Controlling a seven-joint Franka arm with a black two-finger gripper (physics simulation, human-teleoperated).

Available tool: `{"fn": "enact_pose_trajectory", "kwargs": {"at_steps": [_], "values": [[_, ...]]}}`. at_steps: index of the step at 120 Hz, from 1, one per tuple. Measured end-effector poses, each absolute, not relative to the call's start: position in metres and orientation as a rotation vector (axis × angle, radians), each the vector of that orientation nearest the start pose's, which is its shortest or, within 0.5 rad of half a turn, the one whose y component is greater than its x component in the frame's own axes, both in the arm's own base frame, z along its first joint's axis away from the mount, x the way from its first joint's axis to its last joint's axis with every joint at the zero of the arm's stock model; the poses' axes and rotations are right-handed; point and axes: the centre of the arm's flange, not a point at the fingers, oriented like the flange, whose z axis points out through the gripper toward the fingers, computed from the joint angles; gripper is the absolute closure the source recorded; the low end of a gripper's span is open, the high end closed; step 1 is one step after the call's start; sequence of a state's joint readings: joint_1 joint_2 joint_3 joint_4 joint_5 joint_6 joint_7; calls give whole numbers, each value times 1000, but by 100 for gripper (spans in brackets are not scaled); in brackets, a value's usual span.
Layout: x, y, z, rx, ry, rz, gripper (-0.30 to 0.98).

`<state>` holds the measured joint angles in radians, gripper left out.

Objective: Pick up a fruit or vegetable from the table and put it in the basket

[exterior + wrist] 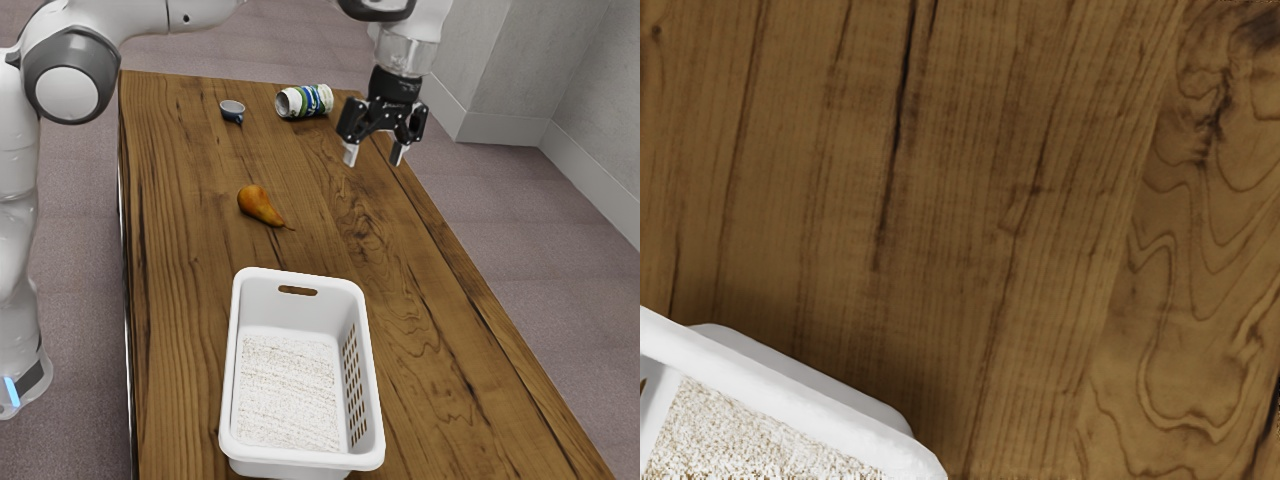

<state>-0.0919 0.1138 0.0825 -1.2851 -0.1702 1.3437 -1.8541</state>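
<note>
Basket (pixel 790 400) cropped in the wrist view; can (pixel 312 101) too small to read.

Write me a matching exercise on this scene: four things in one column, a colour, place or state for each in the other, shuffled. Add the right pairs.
1. pear
2. can
3. basket
4. gripper

A. lying on its side near the mug
B. open and holding nothing
C. orange-brown, tapering to a stem
D. white, with slotted walls

Right pairs: 1-C, 2-A, 3-D, 4-B
</note>
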Motion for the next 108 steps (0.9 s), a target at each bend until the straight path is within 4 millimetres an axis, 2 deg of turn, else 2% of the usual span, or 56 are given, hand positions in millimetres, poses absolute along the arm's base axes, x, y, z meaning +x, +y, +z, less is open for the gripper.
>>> {"fn": "enact_pose_trajectory", "kwargs": {"at_steps": [19, 34, 44, 50, 61, 67, 73, 90, 94, 102, 108], "values": [[561, -30, 678, 1773, 2515, -258, 0], [551, -57, 691, 1798, 2481, -245, 0], [550, -56, 692, 1805, 2474, -241, 0], [552, -45, 692, 1792, 2483, -239, 0], [569, -15, 664, 1786, 2522, -269, 0], [570, -1, 652, 1789, 2533, -284, 0], [556, 13, 642, 1793, 2546, -289, 0], [501, 50, 615, 1798, 2547, -269, 0], [490, 64, 609, 1780, 2554, -267, 0], [476, 101, 600, 1719, 2577, -257, 0], [473, 118, 597, 1701, 2575, -240, 0]]}}
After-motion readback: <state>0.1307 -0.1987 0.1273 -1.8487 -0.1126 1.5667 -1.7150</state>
